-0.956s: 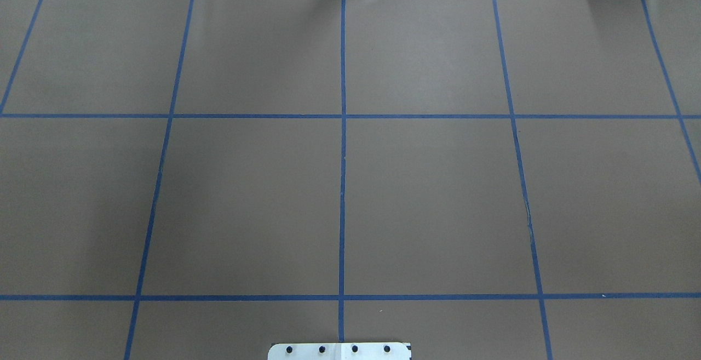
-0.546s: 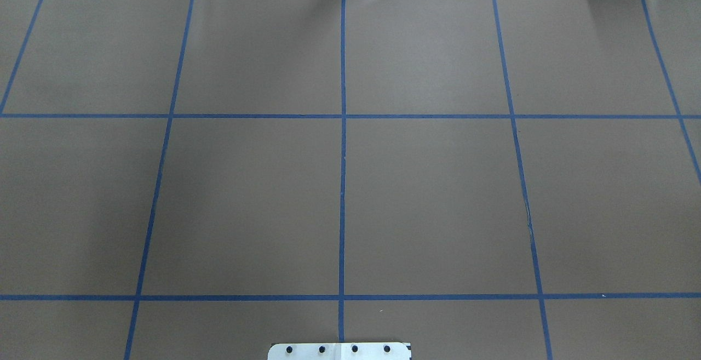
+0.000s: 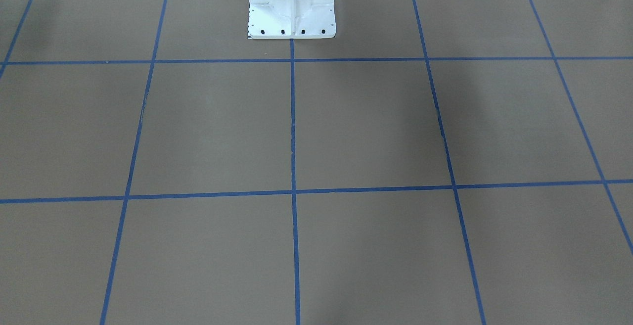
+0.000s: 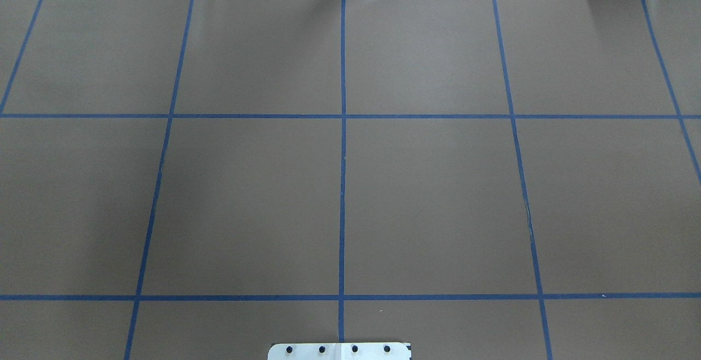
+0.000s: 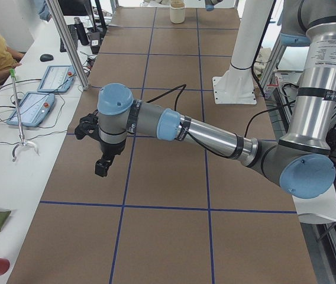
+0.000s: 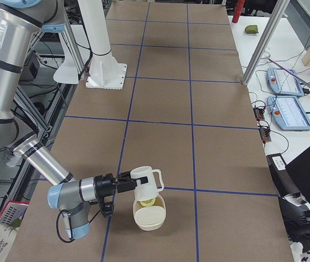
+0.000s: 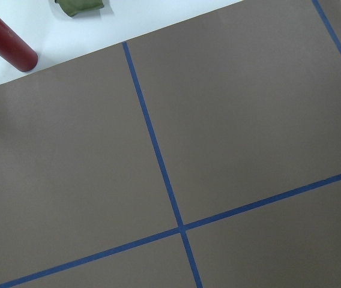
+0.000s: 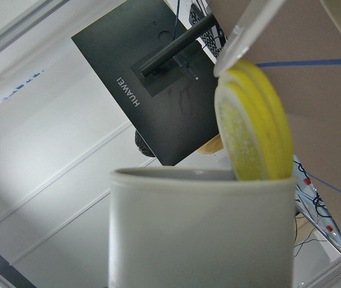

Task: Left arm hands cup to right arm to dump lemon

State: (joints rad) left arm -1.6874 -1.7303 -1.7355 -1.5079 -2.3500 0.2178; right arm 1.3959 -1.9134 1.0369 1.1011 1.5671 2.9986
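Two arms, two quite different jobs at this point. In the right-side view we see the right arm [image 6: 40,158] reaching low over the near end of the table [image 6: 215,164]. The cup [image 6: 145,185] is at the tip of the right gripper [image 6: 123,183], tilted over a cream bowl [image 6: 150,219], so that what it carries drops inside and not onto the table. The lemon [image 6: 147,203] still sticks out of the cup's mouth, right over that bowl. In the right wrist view it shows as yellow slices just past the cup's wall. We judge the dump still under way. The cup plainly hangs from this gripper, but only a side view shows the fingers, so we cannot tell how far they are closed.

The left arm [image 5: 209,136] stretches over the table's other end, well apart from the cup, which suits an arm with no further part to play. Its left gripper [image 5: 102,167] hangs above bare table, holding nothing that we can see. Whether its fingers are spread or together, we cannot tell.
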